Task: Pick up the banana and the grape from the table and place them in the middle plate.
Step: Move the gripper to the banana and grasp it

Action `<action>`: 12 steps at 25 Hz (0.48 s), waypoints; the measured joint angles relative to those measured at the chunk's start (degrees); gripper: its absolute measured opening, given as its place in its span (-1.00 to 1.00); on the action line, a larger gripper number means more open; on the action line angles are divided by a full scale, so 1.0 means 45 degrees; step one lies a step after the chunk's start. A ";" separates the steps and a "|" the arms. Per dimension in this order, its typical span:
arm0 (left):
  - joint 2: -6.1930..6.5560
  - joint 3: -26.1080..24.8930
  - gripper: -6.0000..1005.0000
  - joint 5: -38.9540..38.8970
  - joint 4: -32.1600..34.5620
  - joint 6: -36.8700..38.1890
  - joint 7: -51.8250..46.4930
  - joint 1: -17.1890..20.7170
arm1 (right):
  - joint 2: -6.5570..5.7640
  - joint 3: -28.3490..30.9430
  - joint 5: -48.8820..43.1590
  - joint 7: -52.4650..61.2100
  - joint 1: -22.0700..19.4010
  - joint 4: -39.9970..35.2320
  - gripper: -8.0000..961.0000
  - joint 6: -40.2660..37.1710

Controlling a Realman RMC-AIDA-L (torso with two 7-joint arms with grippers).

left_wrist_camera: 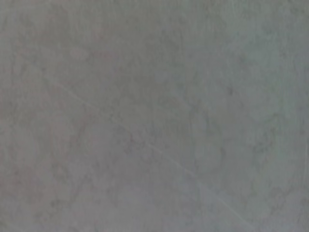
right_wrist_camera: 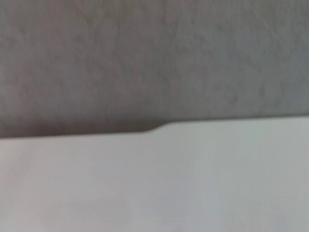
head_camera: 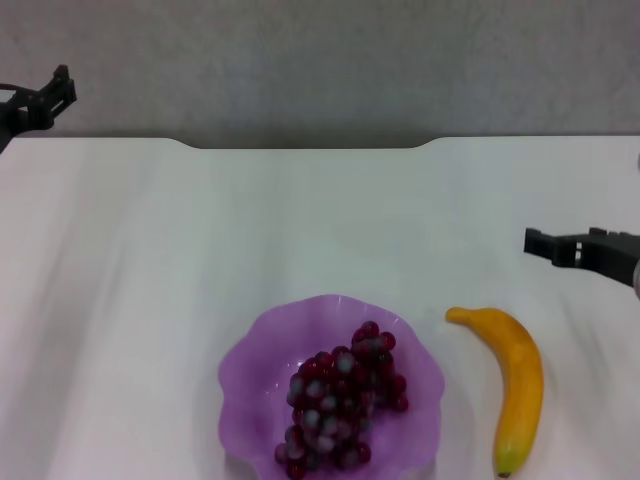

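The grape bunch point(head_camera: 340, 400), dark red-purple, lies inside the purple scalloped middle plate point(head_camera: 255, 365) at the near centre of the white table point(head_camera: 200, 230). The yellow-orange banana point(head_camera: 515, 385) lies on the table just to the right of the plate, apart from it, with its greenish tip toward the near edge. My right gripper point(head_camera: 560, 246) hovers at the right edge of the head view, above and slightly beyond the banana, holding nothing. My left gripper point(head_camera: 45, 100) is parked at the far left, off the table's far corner, holding nothing.
The table's far edge has a rounded notch point(head_camera: 310, 146), which also shows in the right wrist view point(right_wrist_camera: 154, 128). Grey floor point(left_wrist_camera: 154, 116) lies beyond it. The left wrist view shows only that floor.
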 joint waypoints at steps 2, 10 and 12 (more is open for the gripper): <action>-0.0012 -0.0032 0.77 0.0000 -0.0019 -0.0003 0.0052 0.0028 | -0.0002 -0.0010 0.0000 0.0019 0.0037 0.0019 0.79 0.0230; -0.0048 -0.0304 0.77 0.0000 -0.0025 -0.0012 0.0063 0.0100 | -0.0007 -0.0124 0.0080 0.0050 0.0362 0.0310 0.76 0.0403; -0.0053 -0.0306 0.77 0.0000 -0.0025 -0.0012 0.0069 0.0091 | -0.0006 -0.0248 0.0140 0.0074 0.0525 0.0537 0.75 0.0409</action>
